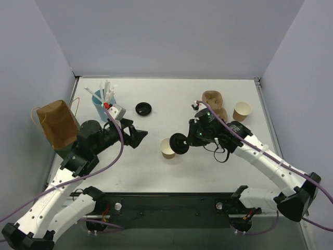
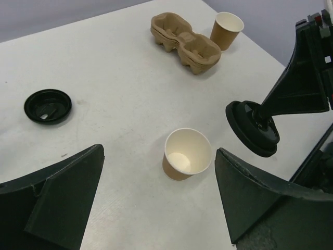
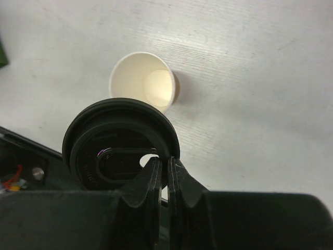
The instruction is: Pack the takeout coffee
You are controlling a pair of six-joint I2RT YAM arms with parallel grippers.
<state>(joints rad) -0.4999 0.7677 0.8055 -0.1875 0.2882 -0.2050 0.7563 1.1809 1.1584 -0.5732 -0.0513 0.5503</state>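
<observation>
Item: tan paper cup (image 1: 167,149), upright, open-topped, on table (image 1: 156,172).
Black lid (image 1: 179,143): off cup, on edge just R of its rim, pinched by R gripper (image 1: 188,140).
L gripper (image 1: 137,136): jaws spread wide, empty, L of cup.
Spare lid (image 1: 143,108): far-L of cup.
Pulp carrier (image 1: 214,103): far-R of cup.

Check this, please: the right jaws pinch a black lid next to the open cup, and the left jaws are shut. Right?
No. The left jaws stand wide open, holding nothing; the left wrist view shows it. The right jaws do pinch the black lid next to the open cup.
</observation>
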